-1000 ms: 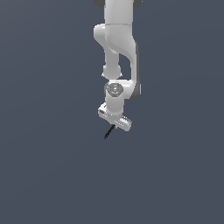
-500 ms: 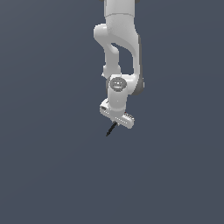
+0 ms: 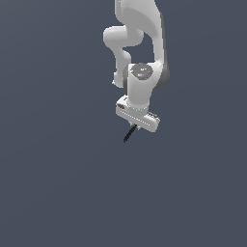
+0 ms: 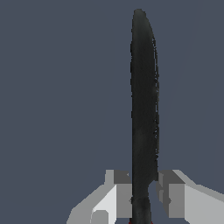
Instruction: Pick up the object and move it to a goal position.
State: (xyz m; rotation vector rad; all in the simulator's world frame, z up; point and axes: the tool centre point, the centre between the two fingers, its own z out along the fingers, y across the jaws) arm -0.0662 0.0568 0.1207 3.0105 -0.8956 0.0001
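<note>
Hand (image 3: 136,124) at the end of the white arm (image 3: 140,58) is clamped on the black rod (image 4: 144,109); its two fingers (image 4: 120,197) press the rod's upper end, and the rod juts out slantwise from between them.

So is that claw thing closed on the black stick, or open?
Shut on it. In the wrist view the gripper's two fingers flank the black rod; whether the other finger touches it is unclear.

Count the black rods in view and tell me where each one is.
1. The black rod sits between the fingers of the gripper, sticking out below it in the exterior view. No other rod shows in either view.
</note>
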